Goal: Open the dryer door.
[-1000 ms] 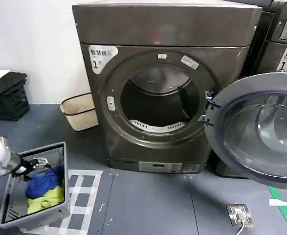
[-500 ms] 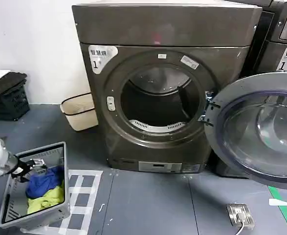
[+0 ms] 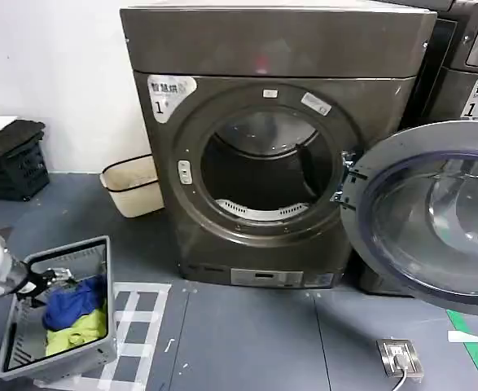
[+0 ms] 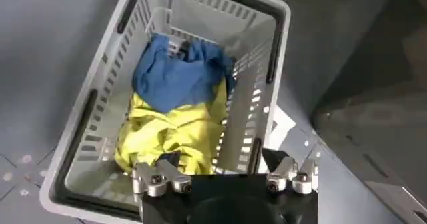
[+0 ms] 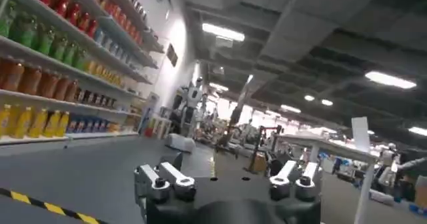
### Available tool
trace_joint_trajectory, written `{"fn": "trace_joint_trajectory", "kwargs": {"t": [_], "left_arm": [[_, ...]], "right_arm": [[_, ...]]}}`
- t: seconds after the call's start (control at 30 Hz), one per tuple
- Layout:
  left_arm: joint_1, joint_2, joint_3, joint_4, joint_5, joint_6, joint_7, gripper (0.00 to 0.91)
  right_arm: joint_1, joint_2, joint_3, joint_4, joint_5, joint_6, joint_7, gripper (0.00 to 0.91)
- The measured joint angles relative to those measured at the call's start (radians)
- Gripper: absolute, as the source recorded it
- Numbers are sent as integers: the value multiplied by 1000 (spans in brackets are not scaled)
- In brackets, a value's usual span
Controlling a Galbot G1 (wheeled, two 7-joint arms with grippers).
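1. The dryer door [image 3: 434,216] already hangs wide open, swung out to the right of the bronze-grey dryer [image 3: 271,147] on its right-side hinge; you see the drum opening [image 3: 267,167] fully exposed.
2. Your left gripper [image 3: 50,278] sits low at the head view's left, over the far-left part of the grey laundry basket [image 3: 27,346] on the floor.
3. In the left wrist view that gripper [image 4: 225,173] has its fingers [image 4: 157,177] spread apart, nothing between them, hovering above the basket rim [image 4: 80,122].
4. The basket holds a blue cloth [image 4: 177,72] on top of a yellow cloth [image 4: 170,135].
5. Your right gripper [image 5: 227,179] points away at a room with stocked shelves [image 5: 53,59]; its fingers are spread, holding nothing.
6. A beige bin [image 3: 133,186] stands left of the dryer, against the wall.
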Motion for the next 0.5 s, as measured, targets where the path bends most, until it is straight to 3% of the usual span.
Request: {"fn": "trace_joint_trajectory", "kwargs": {"t": [0.5], "left_arm": [[7, 6, -5, -7, -2, 0, 5, 907]], "right_arm": [[3, -3, -2, -1, -5, 2, -2, 907]]}}
